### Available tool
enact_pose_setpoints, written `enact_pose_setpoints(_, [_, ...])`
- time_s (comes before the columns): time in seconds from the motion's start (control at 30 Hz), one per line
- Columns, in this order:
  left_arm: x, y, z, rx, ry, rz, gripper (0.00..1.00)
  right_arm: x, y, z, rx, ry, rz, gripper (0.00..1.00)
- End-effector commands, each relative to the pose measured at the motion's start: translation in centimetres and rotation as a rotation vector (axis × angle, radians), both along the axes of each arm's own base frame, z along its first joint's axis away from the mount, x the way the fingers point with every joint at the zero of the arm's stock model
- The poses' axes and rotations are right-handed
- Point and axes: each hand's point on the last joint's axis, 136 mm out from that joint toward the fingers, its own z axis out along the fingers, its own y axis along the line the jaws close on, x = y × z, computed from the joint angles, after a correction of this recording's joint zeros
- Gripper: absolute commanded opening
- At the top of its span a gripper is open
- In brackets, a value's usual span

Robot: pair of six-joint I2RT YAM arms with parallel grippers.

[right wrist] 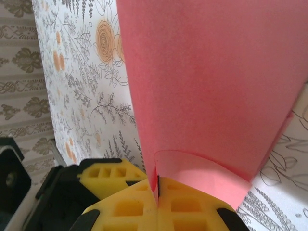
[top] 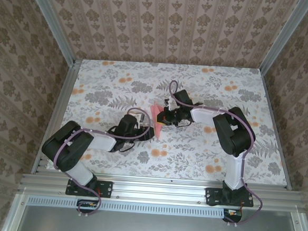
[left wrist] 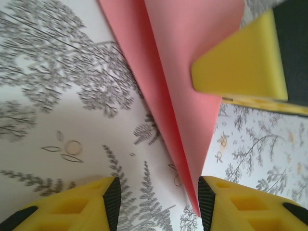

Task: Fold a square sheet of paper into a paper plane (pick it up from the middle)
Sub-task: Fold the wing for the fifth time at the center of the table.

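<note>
My two arms, left arm (top: 72, 149) and right arm (top: 236, 136): black joint housings, white link sections. Thin purple-grey cable (top: 105, 135) runs along each, down to black base plates (top: 92, 187). My left gripper (left wrist: 156, 202): yellow fingers (left wrist: 62, 209) with moulded rectangular recesses, black pads (left wrist: 113, 202) on inner faces. My right gripper (right wrist: 158, 185): same yellow, same recesses, black edging.

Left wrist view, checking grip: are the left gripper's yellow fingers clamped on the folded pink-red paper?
No, the left gripper is open; the folded pink-red paper points between its spread fingers.
</note>
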Motion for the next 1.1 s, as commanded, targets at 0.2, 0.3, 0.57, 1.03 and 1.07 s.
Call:
enact_pose_setpoints(0.2, [3.8, 2.5, 1.2, -0.111, 0.063, 0.116, 0.34, -1.1, 1.0, 0.5, 0.077, 0.02, 0.122, 0.04])
enact_pose_setpoints(0.3, [5.2, 2.4, 0.8, -0.114, 0.091, 0.139, 0.28, -1.2, 1.2, 0.6, 0.095, 0.026, 0.127, 0.04])
enact_pose_setpoints(0.57, [7.3, 1.9, -1.9, -0.057, 0.191, 0.182, 0.18, -1.5, 1.4, 0.3, 0.115, 0.047, 0.122, 0.03])
enact_pose_setpoints(1.03, [7.6, 1.4, -4.0, 0.029, 0.266, 0.138, 0.1, -1.8, 1.7, -1.8, 0.078, 0.073, 0.149, 0.03])
enact_pose_setpoints(1.07, [7.5, 1.5, -4.2, 0.044, 0.273, 0.135, 0.1, -1.6, 1.5, -2.3, 0.063, 0.075, 0.148, 0.03])
